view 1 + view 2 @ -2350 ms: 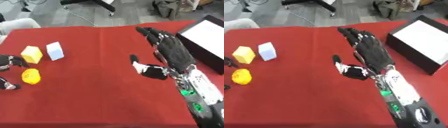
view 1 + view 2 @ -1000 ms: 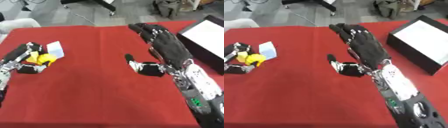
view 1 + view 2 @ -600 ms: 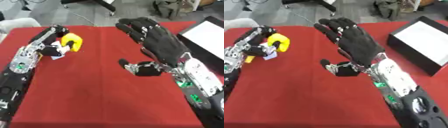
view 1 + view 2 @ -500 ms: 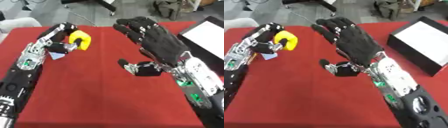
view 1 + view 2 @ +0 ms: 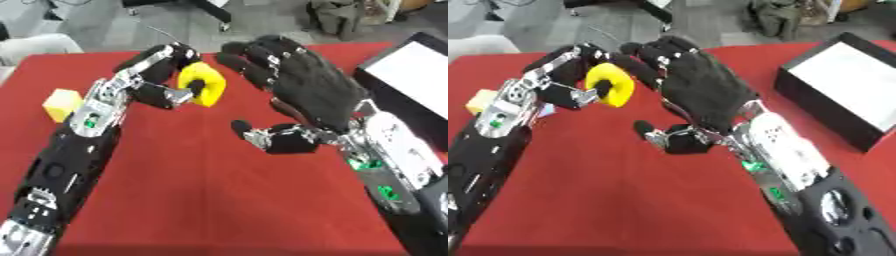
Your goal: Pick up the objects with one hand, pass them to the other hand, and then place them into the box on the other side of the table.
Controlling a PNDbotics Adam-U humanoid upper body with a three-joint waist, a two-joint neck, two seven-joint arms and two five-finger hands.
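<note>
The left hand (image 5: 162,75) pinched the yellow object (image 5: 202,83) aloft, presenting it toward three o'clock. The right hand (image 5: 302,92) waited spread beside it, palm ready to receive. The box (image 5: 843,92) sat further toward three o'clock, on the red table (image 5: 219,190).

Looked like a lab or workshop room set up for robot trials. Had a worktop (image 5: 201,200) under a plain red cloth, standing on a bare grey floor (image 5: 96,25). Held dark chair or stand legs (image 5: 206,6) and a slumped grey-brown bag (image 5: 776,14) at the far edge. Carried a black box (image 5: 846,90) with a white inside at the right.
</note>
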